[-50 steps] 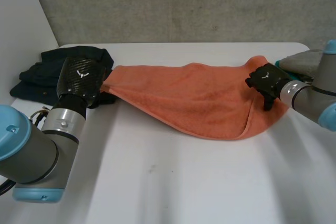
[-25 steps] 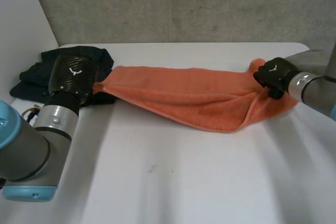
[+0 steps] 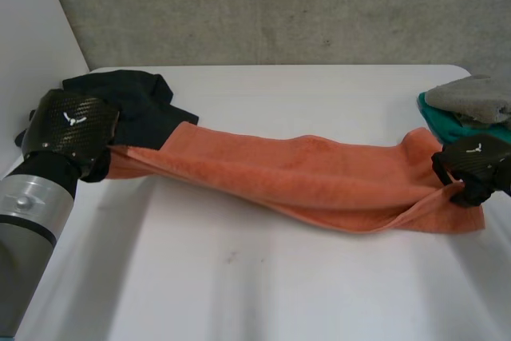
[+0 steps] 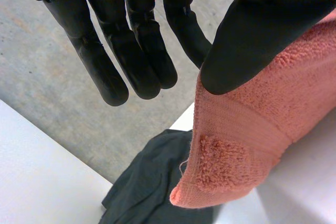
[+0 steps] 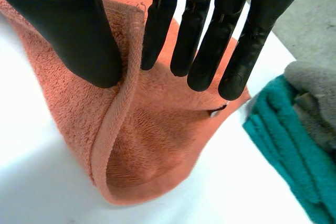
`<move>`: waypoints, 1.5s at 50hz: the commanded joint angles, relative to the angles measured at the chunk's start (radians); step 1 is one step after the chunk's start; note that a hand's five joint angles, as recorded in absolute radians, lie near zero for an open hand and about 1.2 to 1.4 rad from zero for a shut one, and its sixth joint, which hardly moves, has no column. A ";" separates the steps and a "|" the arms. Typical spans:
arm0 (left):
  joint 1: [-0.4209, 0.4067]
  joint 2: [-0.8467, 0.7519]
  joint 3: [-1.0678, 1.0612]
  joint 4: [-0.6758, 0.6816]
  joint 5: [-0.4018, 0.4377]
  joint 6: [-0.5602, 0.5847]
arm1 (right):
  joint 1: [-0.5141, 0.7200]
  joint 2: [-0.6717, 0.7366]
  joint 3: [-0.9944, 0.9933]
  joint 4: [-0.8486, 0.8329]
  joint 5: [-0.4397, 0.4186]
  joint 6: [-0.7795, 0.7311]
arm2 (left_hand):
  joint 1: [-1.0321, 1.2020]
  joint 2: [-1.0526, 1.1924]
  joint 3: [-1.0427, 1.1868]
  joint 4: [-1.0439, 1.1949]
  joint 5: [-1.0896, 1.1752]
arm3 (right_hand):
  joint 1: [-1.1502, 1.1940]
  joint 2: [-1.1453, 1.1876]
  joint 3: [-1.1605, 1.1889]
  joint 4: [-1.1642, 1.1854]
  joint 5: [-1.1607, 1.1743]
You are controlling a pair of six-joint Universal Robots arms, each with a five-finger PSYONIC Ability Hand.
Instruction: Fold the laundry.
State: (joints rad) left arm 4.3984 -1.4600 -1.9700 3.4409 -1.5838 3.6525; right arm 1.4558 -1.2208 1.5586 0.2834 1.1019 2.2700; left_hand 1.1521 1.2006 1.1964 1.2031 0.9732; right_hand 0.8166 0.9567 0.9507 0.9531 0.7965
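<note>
Towel (image 3: 303, 173) has been drawn nearer and stretched out over the bench (image 3: 263, 277). One end is pinched by the left hand (image 3: 72, 129) just beside the dark clothes (image 3: 148, 101); the other end is pinched by the right hand (image 3: 475, 161), well apart from them. Likely being straightened before the first fold.

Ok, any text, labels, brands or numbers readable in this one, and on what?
No words or numbers can be read anywhere.
Back of the left hand: a small white emblem, a symbol without letters.
Back of the right hand: the same white emblem, no letters.
On the orange towel: no print that can be read.
</note>
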 commanded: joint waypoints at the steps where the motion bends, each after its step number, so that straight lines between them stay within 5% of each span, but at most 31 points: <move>1: -0.007 -0.039 -0.013 0.007 -0.001 -0.003 | 0.003 0.006 0.029 -0.003 -0.004 -0.001 | 0.244 0.196 0.200 0.193 0.249 | 0.261 0.120 0.126 0.124 0.106; 6: -0.010 -0.043 -0.012 0.007 -0.001 -0.003 | 0.005 0.004 0.035 -0.003 -0.007 -0.007 | 0.244 0.196 0.200 0.193 0.249 | 0.375 0.235 0.241 0.239 0.221; 10: -0.010 -0.043 -0.010 0.007 -0.001 -0.003 | 0.003 0.004 0.040 -0.001 -0.002 -0.006 | 0.244 0.196 0.200 0.193 0.249 | 0.047 -0.093 -0.087 -0.090 -0.108; 13: -0.010 -0.043 -0.012 0.007 -0.001 -0.003 | 0.000 0.003 0.050 -0.001 -0.010 -0.001 | 0.244 0.196 0.200 0.193 0.249 | 0.219 0.079 0.085 0.082 0.064; 15: -0.010 -0.043 -0.012 0.007 -0.001 -0.003 | 0.000 -0.002 0.058 -0.003 -0.022 -0.001 | 0.244 0.196 0.200 0.193 0.249 | 0.578 0.438 0.444 0.441 0.423; 18: -0.010 -0.043 -0.013 0.006 -0.001 -0.003 | 0.000 -0.012 0.064 -0.001 -0.045 -0.001 | 0.244 0.196 0.200 0.193 0.249 | 0.580 0.440 0.446 0.443 0.425; 25: -0.004 0.018 -0.004 -0.022 -0.004 0.003 | -0.014 -0.228 0.055 0.017 -0.051 0.040 | 0.244 0.196 0.200 0.193 0.249 | 0.580 0.440 0.446 0.443 0.425; 32: 0.007 0.243 0.060 -0.167 -0.002 0.003 | -0.101 -0.501 -0.024 0.121 -0.063 0.063 | 0.244 0.196 0.200 0.193 0.249 | 0.580 0.440 0.446 0.443 0.425; 44: 0.061 0.386 0.206 -0.278 0.050 0.006 | -0.158 -0.597 -0.175 0.177 -0.102 0.071 | 0.244 0.196 0.200 0.193 0.249 | 0.580 0.440 0.446 0.443 0.425; 50: 0.064 0.227 0.221 -0.273 0.123 0.004 | -0.160 -0.531 -0.150 0.161 -0.108 0.074 | 0.244 0.196 0.200 0.193 0.249 | 0.580 0.440 0.446 0.443 0.425; 55: 0.067 0.005 0.259 -0.249 0.122 0.006 | -0.094 -0.326 -0.175 0.131 -0.082 0.068 | 0.244 0.196 0.200 0.193 0.249 | 0.580 0.440 0.446 0.443 0.425; 62: 0.061 -0.336 0.476 -0.172 0.093 0.030 | 0.046 -0.065 -0.304 0.037 0.077 0.068 | 0.244 0.196 0.200 0.193 0.249 | 0.580 0.440 0.446 0.443 0.425; 69: 0.033 -0.574 0.808 -0.069 0.022 0.092 | 0.175 0.115 -0.481 -0.295 0.214 0.092 | 0.244 0.196 0.200 0.193 0.249 | 0.580 0.440 0.446 0.443 0.425; 75: 0.010 -0.635 1.036 0.180 -0.053 0.087 | 0.215 0.116 -0.560 -0.700 0.295 0.257 | 0.244 0.196 0.200 0.193 0.249 | 0.580 0.440 0.446 0.443 0.425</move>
State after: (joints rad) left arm 4.4270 -2.0507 -1.1216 3.4177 -1.5726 3.7395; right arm 1.6309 -1.1103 1.0775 -0.0505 1.3227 2.3888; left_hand 1.1521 1.2006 1.1964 1.2031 0.9734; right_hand 0.9900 1.1786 1.1839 1.1909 0.9882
